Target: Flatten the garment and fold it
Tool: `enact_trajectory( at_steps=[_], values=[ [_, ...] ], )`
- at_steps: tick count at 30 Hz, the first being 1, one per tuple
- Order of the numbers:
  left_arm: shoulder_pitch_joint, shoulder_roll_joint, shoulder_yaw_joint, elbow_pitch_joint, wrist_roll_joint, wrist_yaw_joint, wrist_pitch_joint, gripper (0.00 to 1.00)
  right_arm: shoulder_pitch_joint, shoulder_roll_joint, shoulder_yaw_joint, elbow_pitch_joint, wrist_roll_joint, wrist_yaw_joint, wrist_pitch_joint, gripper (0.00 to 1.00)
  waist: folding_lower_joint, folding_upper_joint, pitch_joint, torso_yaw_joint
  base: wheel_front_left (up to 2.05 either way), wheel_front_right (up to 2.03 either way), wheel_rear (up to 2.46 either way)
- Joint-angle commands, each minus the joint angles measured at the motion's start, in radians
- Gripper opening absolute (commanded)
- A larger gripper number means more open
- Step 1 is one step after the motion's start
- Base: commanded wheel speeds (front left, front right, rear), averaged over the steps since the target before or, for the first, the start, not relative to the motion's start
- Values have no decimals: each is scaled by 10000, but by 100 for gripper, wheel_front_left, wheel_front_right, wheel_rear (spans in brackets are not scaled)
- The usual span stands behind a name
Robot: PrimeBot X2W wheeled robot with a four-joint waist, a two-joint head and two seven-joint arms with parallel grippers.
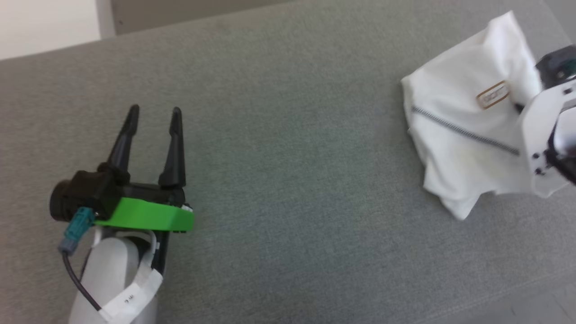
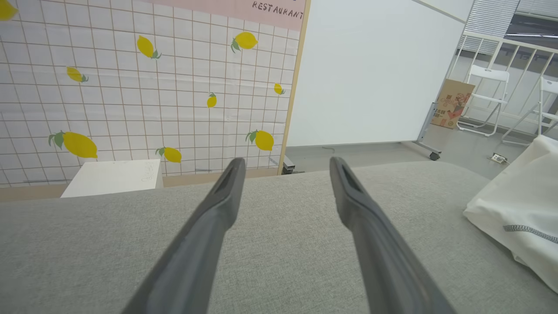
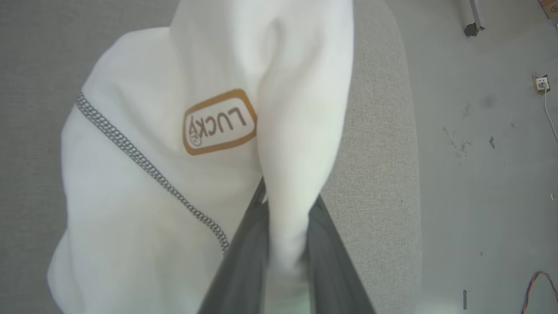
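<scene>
A bunched white fabric garment (image 1: 450, 135) was seen lying on the grey cloth-covered surface (image 1: 288, 135), well right of the left claw (image 1: 155, 109).

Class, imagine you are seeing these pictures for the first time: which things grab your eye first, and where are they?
The crumpled white fabric shirt with dark grey stitching stands out, heaped at the right of the grey cloth-covered surface. The right gripper pinches a fold of it beside a tan-bordered LUCKY patch. At lower left, the left gripper with its bright green mount stands open and empty.
</scene>
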Motion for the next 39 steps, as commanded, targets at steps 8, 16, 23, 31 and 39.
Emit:
enact_trajectory(
  at_steps=[8, 16, 23, 31, 39],
  values=[
    [-518, 616, -48, -751, 135, -63, 382, 100, -1041, -234, -1458, 1270, -1038, -15, -964, 0, -1, -1, 1697, -685, 0, 0, 0],
    [-742, 858, -187, -1248, 184, -56, 695, 100, -1493, -230, -2956, 1988, -1973, -15, -1656, 0, -1, -1, 2290, -260, 0, 0, 0],
    [-817, 942, -254, -1418, 167, -28, 725, 100, -1668, 121, -4191, 2382, -2905, -15, -2151, 0, -1, -1, 2409, 37, 0, 0, 0],
    [-649, 760, -392, -1039, 46, 53, 509, 100, -1426, 292, -5204, 2887, -3751, -15, -2514, 100, -1, -1, 1805, 298, 0, 0, 0],
    [-207, 342, -383, -201, -272, 151, 145, 100, -872, 537, -4923, 2518, -3078, -15, -3609, 100, -1, -1, 327, 570, 0, 0, 0]
  ],
)
